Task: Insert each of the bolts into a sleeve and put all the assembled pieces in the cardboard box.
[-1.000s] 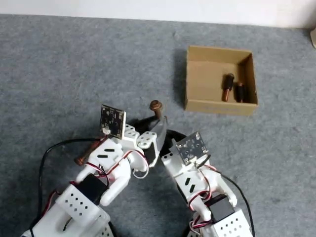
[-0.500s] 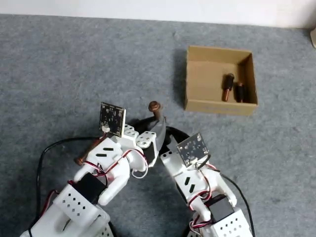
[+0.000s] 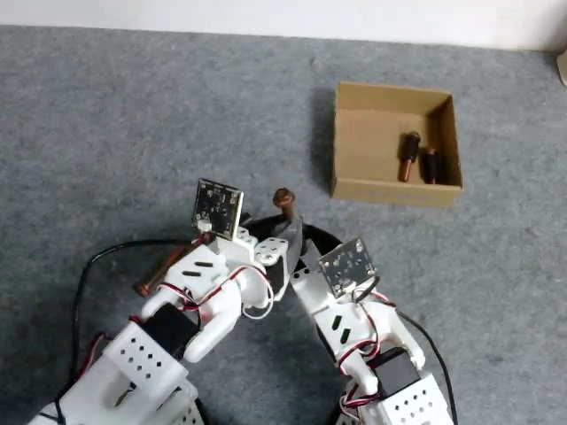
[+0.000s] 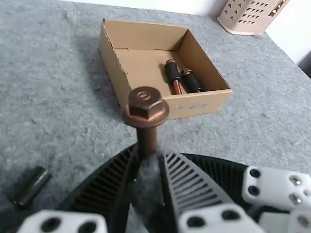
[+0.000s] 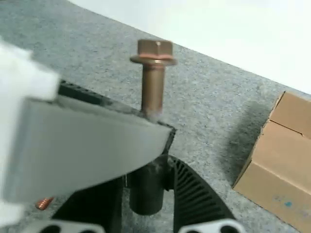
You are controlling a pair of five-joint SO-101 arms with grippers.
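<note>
The loose bolt [image 3: 152, 278] lies flat on the grey carpet [image 3: 124, 115] at the far left of the high view. It is copper-coloured, and one end is tucked under the left arm's white body. A loose sleeve [image 4: 29, 186], dark and short, lies on the carpet near the left gripper [image 4: 148, 154]. That gripper is closed narrowly around the shank of the upright bolt [image 3: 283, 197], whose hexagonal flanged head stands clear above the black fingertips. Just to the right, the right gripper [image 5: 146, 180] meets it from the other side. It clamps a held sleeve [image 5: 144, 196], a dark cylinder standing upright between its ribbed jaws, directly under the bolt's shank. Whether the shank has entered that sleeve cannot be told, because the left gripper's finger crosses in front of the joint. Farther right, and farther from the arms, sits the cardboard box [image 3: 390, 191], open at the top and well apart from both grippers. Inside, near its right wall, an assembled piece [image 3: 408, 157] and a second piece [image 3: 431, 166] lie side by side. A beige perforated container [image 4: 250, 14] stands beyond the box.
</note>
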